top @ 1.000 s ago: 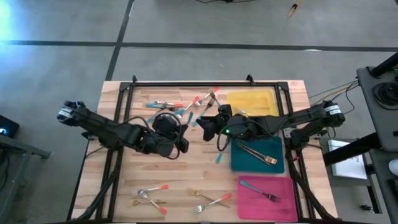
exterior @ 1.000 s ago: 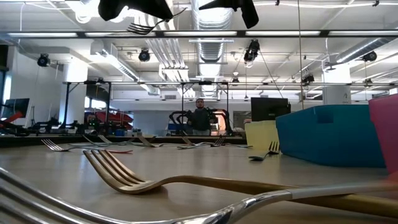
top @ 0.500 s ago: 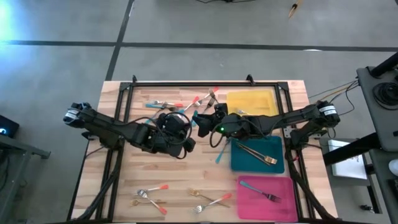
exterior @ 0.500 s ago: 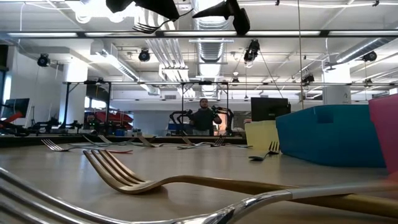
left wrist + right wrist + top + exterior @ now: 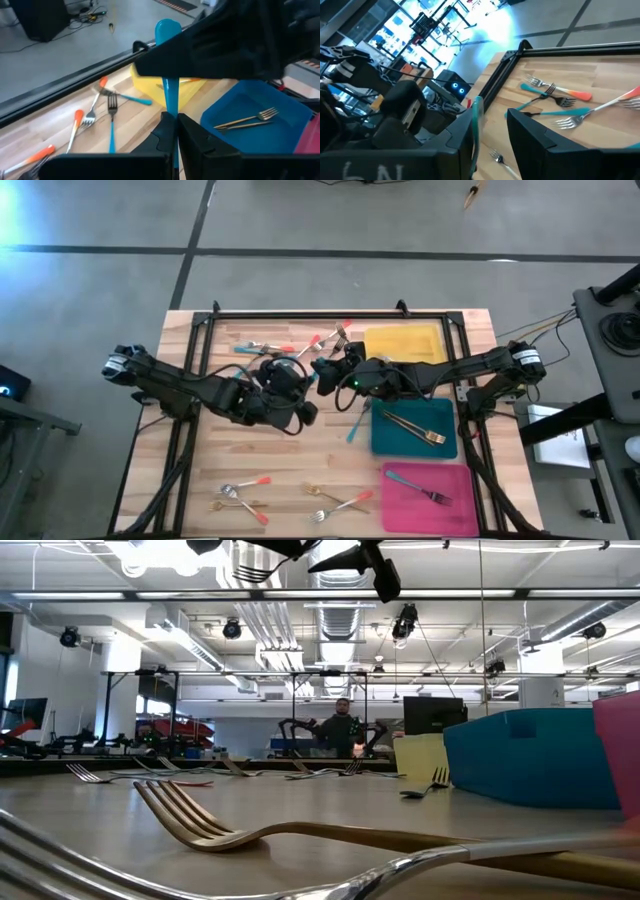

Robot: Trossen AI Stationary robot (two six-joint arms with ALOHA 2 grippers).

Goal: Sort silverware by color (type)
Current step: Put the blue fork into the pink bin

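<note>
My left gripper (image 5: 305, 402) is shut on a teal-handled fork (image 5: 170, 97) in the air over the middle of the table. The fork's handle end (image 5: 166, 30) points at my right gripper (image 5: 322, 375). In the low view the fork's tines (image 5: 245, 573) show below my left gripper (image 5: 270, 548). My right gripper (image 5: 491, 112) is open. The teal handle (image 5: 478, 120) stands between its fingers, close to one of them. My left gripper pinches the fork's teal handle (image 5: 171, 111) between its two fingertips, partway along its length. The handle runs on past the fingers, along them, and the fork is lifted clear of the table. My right gripper: I cannot tell whether its finger touches the handle.
A yellow tray (image 5: 405, 345), a teal tray (image 5: 440, 415) holding a gold fork and a pink tray (image 5: 400, 510) holding a teal-handled fork stand at the right. Loose red and teal forks (image 5: 290, 345) lie at the far edge. More forks (image 5: 340, 502) lie at the near edge.
My left gripper has carried the fork a little toward the table's right edge and up. My right gripper has gone toward the table's left and far edges, closing on the fork's handle end.
</note>
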